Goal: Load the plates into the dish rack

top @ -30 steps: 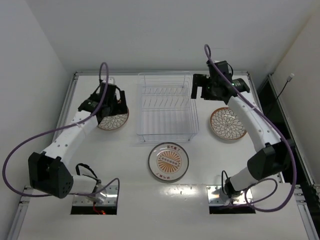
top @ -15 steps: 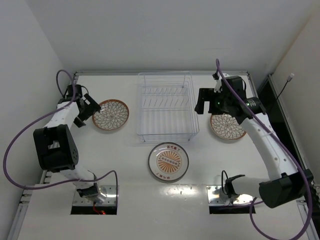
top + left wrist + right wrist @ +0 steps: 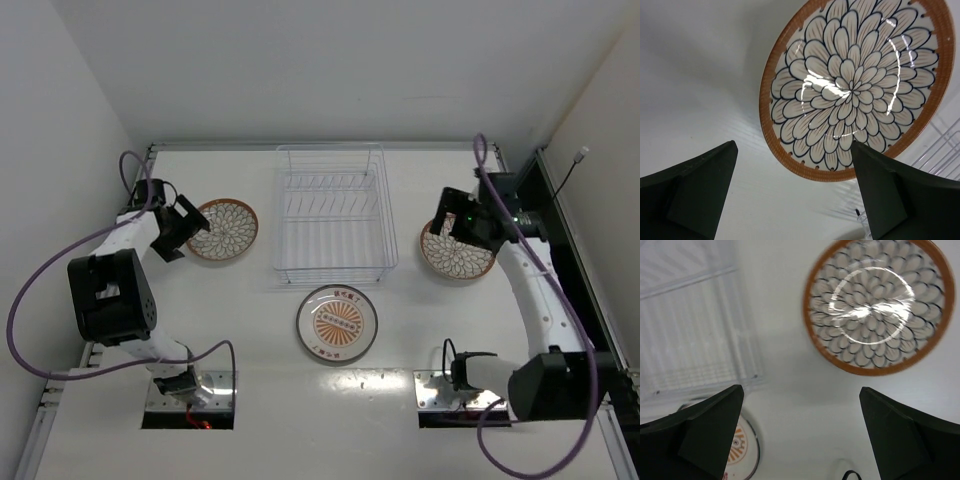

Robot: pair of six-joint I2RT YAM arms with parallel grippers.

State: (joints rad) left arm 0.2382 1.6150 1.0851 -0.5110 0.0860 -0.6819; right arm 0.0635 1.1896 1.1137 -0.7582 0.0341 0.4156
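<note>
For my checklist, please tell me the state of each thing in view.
Dish rack: upright on the table, no plates inside.
Left brown-rimmed plate: flat on the table, left of the rack, not gripped.
Right brown-rimmed plate: flat on the table, right of the rack, not gripped.
Sunburst plate: flat on the table, in front of the rack.
Left pincer: open, holding nothing.
Right pincer: open, holding nothing.
</note>
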